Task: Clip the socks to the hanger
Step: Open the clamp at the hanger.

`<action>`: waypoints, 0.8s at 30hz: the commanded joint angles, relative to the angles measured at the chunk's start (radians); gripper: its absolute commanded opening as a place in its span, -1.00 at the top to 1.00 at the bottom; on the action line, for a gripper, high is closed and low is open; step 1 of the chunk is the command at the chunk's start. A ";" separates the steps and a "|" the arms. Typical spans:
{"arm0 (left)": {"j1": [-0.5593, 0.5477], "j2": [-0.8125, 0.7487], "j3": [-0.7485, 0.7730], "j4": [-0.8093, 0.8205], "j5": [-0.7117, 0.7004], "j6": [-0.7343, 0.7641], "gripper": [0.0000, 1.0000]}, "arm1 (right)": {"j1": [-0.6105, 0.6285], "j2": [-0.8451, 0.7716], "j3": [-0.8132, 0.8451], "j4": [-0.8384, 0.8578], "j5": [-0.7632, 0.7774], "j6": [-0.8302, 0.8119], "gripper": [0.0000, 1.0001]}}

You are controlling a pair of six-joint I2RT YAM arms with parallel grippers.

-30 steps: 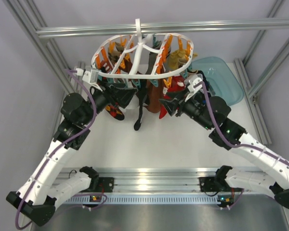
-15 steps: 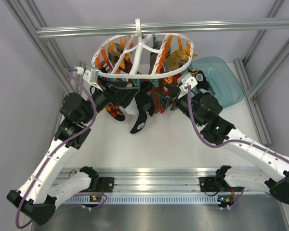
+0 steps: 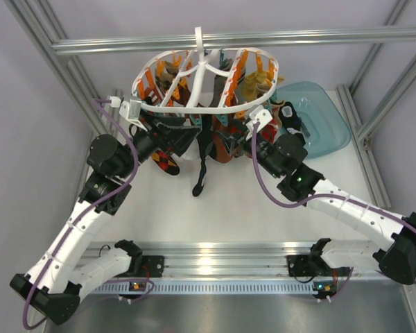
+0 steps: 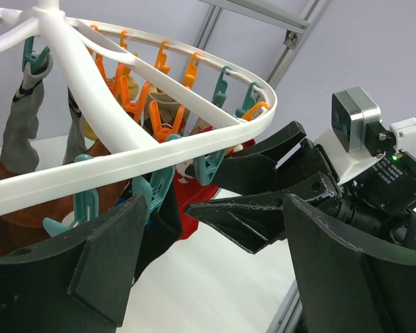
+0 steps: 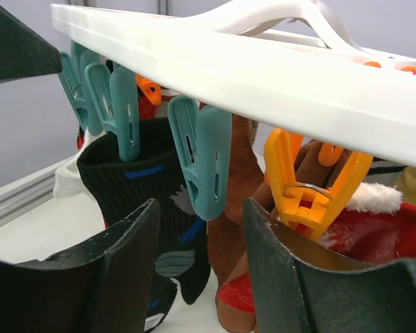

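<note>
The white hanger (image 3: 201, 107) hangs from the top rail, with orange and teal clips and several socks on it. A dark navy-black sock (image 3: 202, 163) with white and blue patches hangs from a teal clip (image 5: 121, 111) on the near rim; it also shows in the right wrist view (image 5: 149, 201). My left gripper (image 3: 179, 135) is open just left of it, under the rim (image 4: 125, 163). My right gripper (image 3: 237, 141) is open and empty right of the sock, its fingers (image 5: 125, 263) below a free teal clip (image 5: 201, 163). Its fingers (image 4: 263, 208) show in the left wrist view.
A brown sock (image 5: 243, 201) and red socks (image 5: 374, 229) hang beside the dark one. An orange clip (image 5: 305, 187) hangs right of the teal one. An argyle sock (image 3: 165, 161) hangs left. A blue bin (image 3: 319, 114) stands at the back right. Frame posts flank the table.
My right gripper has moved left, under the hanger's near rim beside the dark sock. The sock swung left and hangs straight again. The left arm has barely moved.
</note>
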 commanded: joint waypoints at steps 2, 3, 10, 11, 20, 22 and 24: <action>0.006 -0.009 -0.026 0.065 0.010 -0.026 -0.68 | -0.006 0.012 0.056 0.091 -0.045 -0.010 0.01; 0.004 -0.010 -0.028 0.059 0.004 -0.032 -0.68 | -0.006 0.014 0.058 0.091 -0.053 -0.010 0.02; 0.004 -0.006 -0.029 0.054 -0.002 -0.042 -0.68 | -0.017 0.020 0.065 0.102 -0.071 -0.011 0.20; 0.004 -0.006 -0.029 0.057 -0.002 -0.043 -0.68 | -0.017 0.020 0.065 0.105 -0.071 -0.011 0.24; 0.004 0.006 -0.031 0.054 -0.002 -0.089 -0.68 | -0.018 0.034 0.085 0.082 -0.099 -0.022 0.90; 0.004 0.010 -0.029 0.070 0.005 -0.103 -0.66 | -0.018 0.032 0.091 0.073 -0.103 -0.018 1.00; 0.004 0.019 -0.026 0.077 0.018 -0.105 -0.62 | -0.017 0.032 0.094 0.059 -0.109 -0.012 1.00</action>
